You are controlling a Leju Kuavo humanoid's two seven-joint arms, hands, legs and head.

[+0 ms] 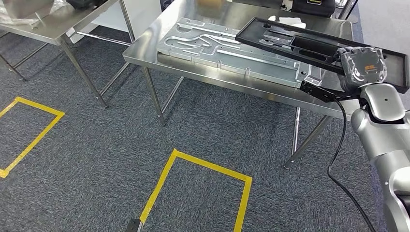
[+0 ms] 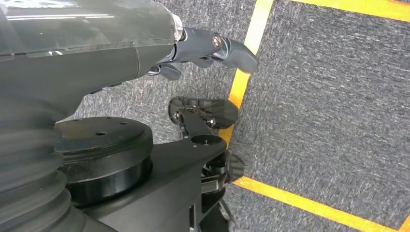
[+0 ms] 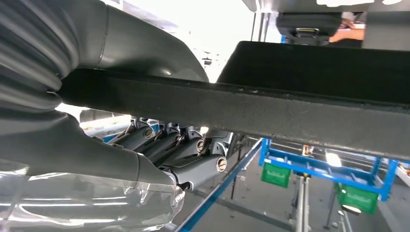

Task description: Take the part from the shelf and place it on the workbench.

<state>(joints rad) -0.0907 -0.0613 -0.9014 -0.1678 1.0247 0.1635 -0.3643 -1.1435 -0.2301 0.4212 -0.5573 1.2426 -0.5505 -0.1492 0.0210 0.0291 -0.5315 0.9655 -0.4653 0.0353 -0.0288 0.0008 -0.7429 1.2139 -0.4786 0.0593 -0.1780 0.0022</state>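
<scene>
- The right hand (image 1: 363, 67) grips the black part (image 1: 319, 48), a long, flat, matte frame with raised edges and cut-out slots, at its near end; in the right wrist view the dark fingers (image 3: 164, 145) curl up under the part's (image 3: 290, 111) thick, slightly rough edge, with the grey thumb on the opposite face.
- The right hand's back carries a grey housing with small orange lettering, and a black cable runs down from the black bracket beside the wrist along the smooth silver forearm.
- The part is held off the surface, tilted, stretching away from the hand across the workbench (image 1: 203, 65); its far end hangs over the silver plate (image 1: 232, 46), and I cannot tell whether it touches the plate.
- The workbench is brushed stainless steel with thin angled legs; the silver plate lying on it is a broad, machined metal slab with curved grooves and small tabs along its near edge.
- The left hand (image 2: 208, 50) hangs over the floor, holding nothing; its dark fingers are bent loosely and apart.
- The floor is dark grey, coarse-woven carpet (image 1: 96, 159) marked with yellow tape rectangles (image 1: 196, 191).
- A second steel table (image 1: 53, 24) stands at the far left, well apart from the workbench.
</scene>
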